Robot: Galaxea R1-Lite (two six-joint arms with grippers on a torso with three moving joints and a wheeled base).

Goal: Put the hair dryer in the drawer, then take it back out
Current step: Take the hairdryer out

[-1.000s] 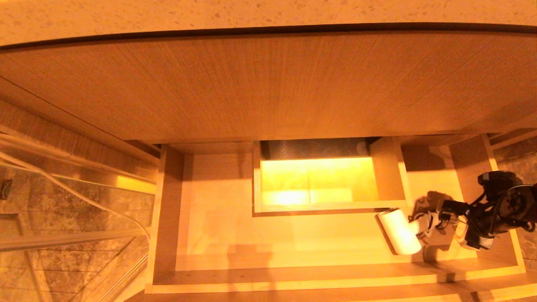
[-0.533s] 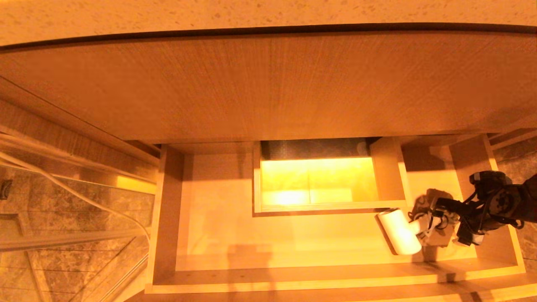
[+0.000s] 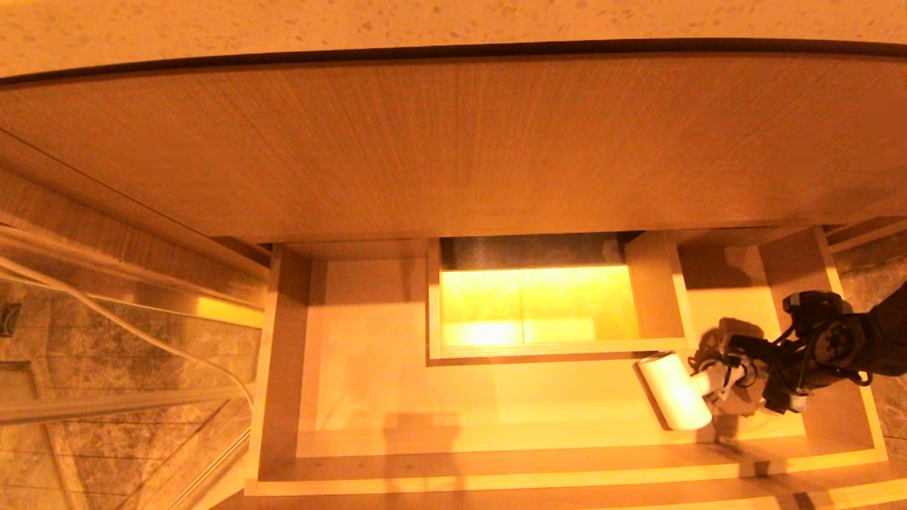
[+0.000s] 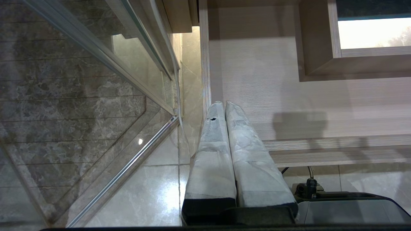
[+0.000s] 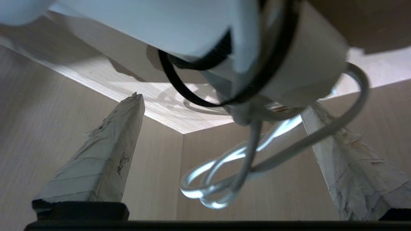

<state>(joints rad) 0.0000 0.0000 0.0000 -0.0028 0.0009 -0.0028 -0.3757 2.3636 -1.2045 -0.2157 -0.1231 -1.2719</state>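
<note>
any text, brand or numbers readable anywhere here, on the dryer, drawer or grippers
None can be read.
Hair dryer: plain white barrel, no brand or label shows in any view.
Drawer: bare wood grain, no markings.
Right gripper and left gripper: wrapped fingers, no print.

A speckled countertop tops the wood panel; marble wall tiles lie left.

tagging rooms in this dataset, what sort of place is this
Most likely a bathroom. A wide wood drawer with a boxed cut-out under a speckled counter suggests a vanity; marble tile and a glass panel stand beside it, and a hair dryer lies inside.
</note>
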